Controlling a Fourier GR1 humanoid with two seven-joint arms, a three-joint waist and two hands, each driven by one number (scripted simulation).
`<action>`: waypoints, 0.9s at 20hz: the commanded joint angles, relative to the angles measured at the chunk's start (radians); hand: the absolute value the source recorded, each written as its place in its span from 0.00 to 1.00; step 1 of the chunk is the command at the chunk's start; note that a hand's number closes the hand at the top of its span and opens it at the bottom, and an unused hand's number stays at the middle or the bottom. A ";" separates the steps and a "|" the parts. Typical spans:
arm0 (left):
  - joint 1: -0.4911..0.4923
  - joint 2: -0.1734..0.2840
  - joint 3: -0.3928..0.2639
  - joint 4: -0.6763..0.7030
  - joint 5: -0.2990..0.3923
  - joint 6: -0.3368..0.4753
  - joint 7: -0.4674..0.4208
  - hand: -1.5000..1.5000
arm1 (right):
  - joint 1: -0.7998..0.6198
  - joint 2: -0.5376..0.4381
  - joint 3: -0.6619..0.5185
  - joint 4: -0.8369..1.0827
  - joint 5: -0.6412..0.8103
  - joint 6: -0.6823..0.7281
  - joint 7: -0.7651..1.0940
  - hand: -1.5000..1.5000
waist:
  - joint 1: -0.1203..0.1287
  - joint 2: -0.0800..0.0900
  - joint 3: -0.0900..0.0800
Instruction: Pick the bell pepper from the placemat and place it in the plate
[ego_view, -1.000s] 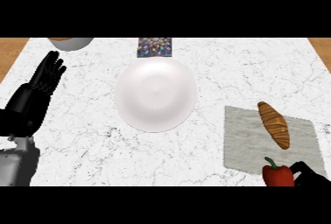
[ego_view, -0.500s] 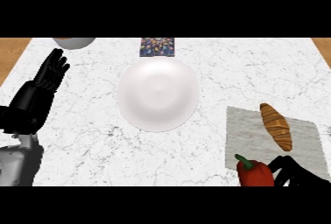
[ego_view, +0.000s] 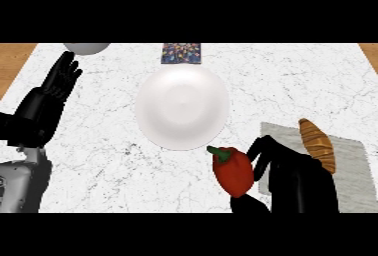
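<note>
The right hand (ego_view: 291, 172) curls round the red bell pepper (ego_view: 232, 171), just below the white plate (ego_view: 182, 107), left of the grey placemat (ego_view: 354, 165); the left hand (ego_view: 52, 92) rests open, far left of the plate.

Single head view, looking steeply down onto the bench (ego_view: 111, 165) from the robot's own side. Near edge of the scene sits at the bottom, far edge at the top, where wood floor shows past both far corners. Not mirrored: the left robot hand (ego_view: 52, 92) enters at the left, the right robot hand (ego_view: 291, 170) at the lower right. The camera sits close; the white plate (ego_view: 182, 107) lies about centre, the grey placemat (ego_view: 354, 165) runs off the right side. No second view to share with.
</note>
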 joint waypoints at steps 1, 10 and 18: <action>0.030 -0.014 -0.012 -0.042 -0.008 0.003 0.025 0.50 | -0.233 0.074 -0.063 0.113 -0.070 0.104 0.102 1.00 | 0.003 -0.001 0.000; 0.005 0.020 0.032 0.011 0.026 -0.057 -0.032 0.50 | -0.509 0.078 -0.142 0.604 -0.275 -0.235 0.077 1.00 | 0.019 0.004 0.000; -0.019 -0.034 -0.021 -0.006 -0.015 -0.019 -0.002 0.50 | -0.743 0.078 -0.181 1.078 -0.389 -0.417 0.012 1.00 | 0.034 0.009 0.001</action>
